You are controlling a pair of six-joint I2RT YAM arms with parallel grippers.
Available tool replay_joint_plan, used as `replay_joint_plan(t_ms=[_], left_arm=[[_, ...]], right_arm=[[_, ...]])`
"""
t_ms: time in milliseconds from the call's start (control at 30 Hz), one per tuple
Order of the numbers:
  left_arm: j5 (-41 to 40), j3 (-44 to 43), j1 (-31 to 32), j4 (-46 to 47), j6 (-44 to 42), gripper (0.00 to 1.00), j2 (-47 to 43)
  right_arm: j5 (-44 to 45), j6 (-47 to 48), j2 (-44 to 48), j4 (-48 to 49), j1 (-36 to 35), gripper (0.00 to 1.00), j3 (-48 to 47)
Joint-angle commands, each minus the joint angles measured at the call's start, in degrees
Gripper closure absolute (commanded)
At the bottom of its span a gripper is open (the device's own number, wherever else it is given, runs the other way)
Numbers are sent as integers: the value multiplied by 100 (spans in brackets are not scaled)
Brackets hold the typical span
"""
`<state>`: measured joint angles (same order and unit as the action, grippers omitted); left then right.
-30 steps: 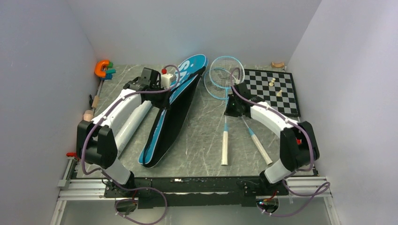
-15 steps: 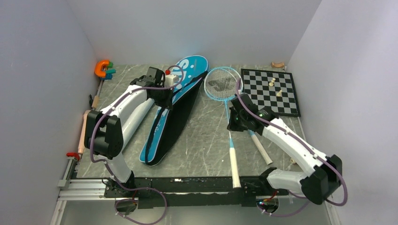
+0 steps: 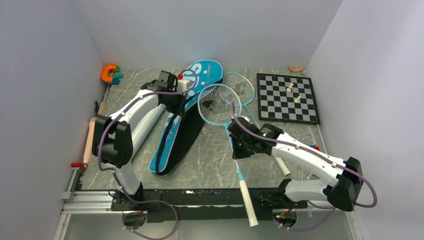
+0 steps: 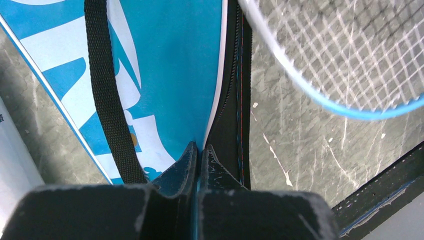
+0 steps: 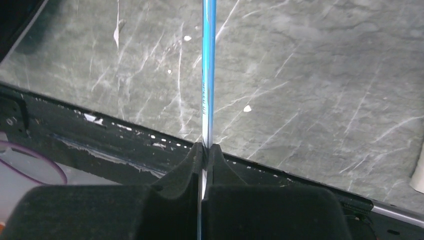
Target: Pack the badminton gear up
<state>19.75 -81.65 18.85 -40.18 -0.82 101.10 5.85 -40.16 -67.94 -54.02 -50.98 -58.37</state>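
The bag (image 3: 186, 117) lies on the table's (image 3: 215, 160) left half. My left gripper (image 4: 200, 149) is closed tight, pinching the edge of its blue top panel. One racket (image 3: 217, 103) is clamped by the shaft in my right gripper (image 5: 204, 146), which is fully shut on it. Its head hangs at the bag's right edge and its handle juts out past the near rail (image 3: 200, 197). The other racket (image 3: 243, 85) lies behind, its head between bag and chessboard (image 3: 287, 100).

Nothing reads clearly. Small dark print runs along the blue racket shaft (image 5: 205, 102), too blurred to make out, and the white shapes on the blue bag (image 3: 206, 70) cannot be deciphered.
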Motion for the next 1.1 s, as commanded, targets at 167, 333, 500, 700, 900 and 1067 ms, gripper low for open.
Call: replay_joint_plan(t_ms=[167,333,500,700,900,1067], left_arm=[[3,-261,4,423,40,100,-134],[-22,-194,4,450,39,100,-169],[-100,-203,4,441,14,100,-223],[-141,-137,12,483,34,100,-345],[167,-155,149,406,-20,100,-332],[558,-80,370,335,-180,100,-307]], right_arm=[[-253,-219,-362,-212,-673,100,26],[-352,-225,-227,-353,-727,100,276],[-458,-223,-94,-398,-753,100,611],[-479,-115,-128,-352,-760,100,747],[-515,78,-618,-75,-815,100,450],[-528,339,-1219,179,-826,100,2]])
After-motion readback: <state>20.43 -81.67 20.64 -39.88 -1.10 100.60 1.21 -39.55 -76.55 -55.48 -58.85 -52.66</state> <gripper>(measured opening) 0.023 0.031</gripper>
